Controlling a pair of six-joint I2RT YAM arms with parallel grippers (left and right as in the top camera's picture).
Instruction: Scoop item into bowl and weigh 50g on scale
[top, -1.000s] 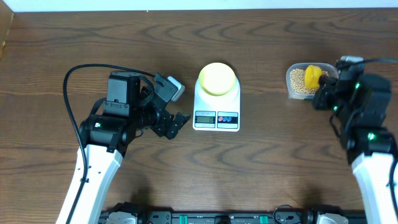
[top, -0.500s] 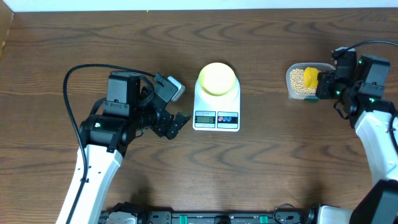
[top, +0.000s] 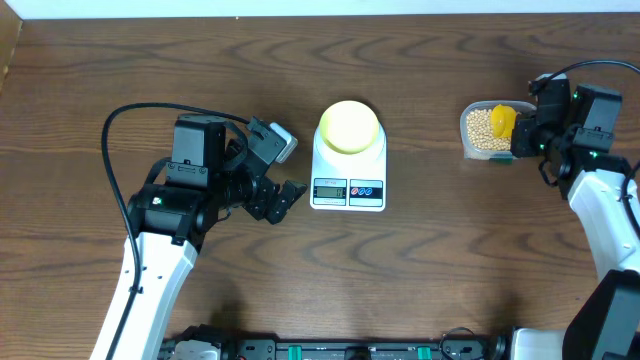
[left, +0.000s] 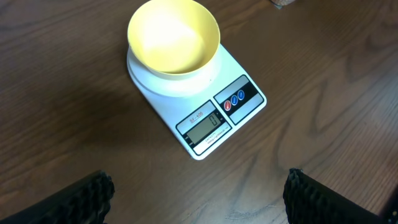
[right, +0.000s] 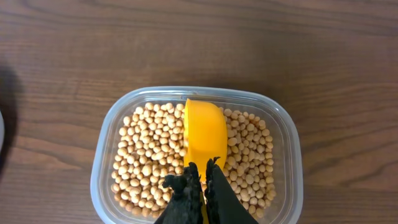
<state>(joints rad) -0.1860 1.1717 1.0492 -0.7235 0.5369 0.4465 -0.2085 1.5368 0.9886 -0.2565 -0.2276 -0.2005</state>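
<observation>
Tan beans (right: 147, 151) fill a clear plastic tub (right: 107, 130), which sits at the right in the overhead view (top: 470, 143). My right gripper (right: 201, 175) is shut on the handle of a bright yellow scoop (right: 204, 132) whose bowl lies face down on the beans; overhead it shows over the tub (top: 503, 121). The pale yellow bowl (left: 173, 36) stands empty on the white scale (left: 233, 115), mid-table (top: 348, 190). My left gripper (top: 283, 199) is open and empty, left of the scale; its fingertips frame the left wrist view (left: 196, 190).
Dark wood table (top: 420, 270). A black cable (top: 130, 110) loops over the left arm. The scale's display (left: 204, 127) reads 0.
My right arm has come down over the tub's right side, carrying the scoop onto the beans. The left arm has not moved.
</observation>
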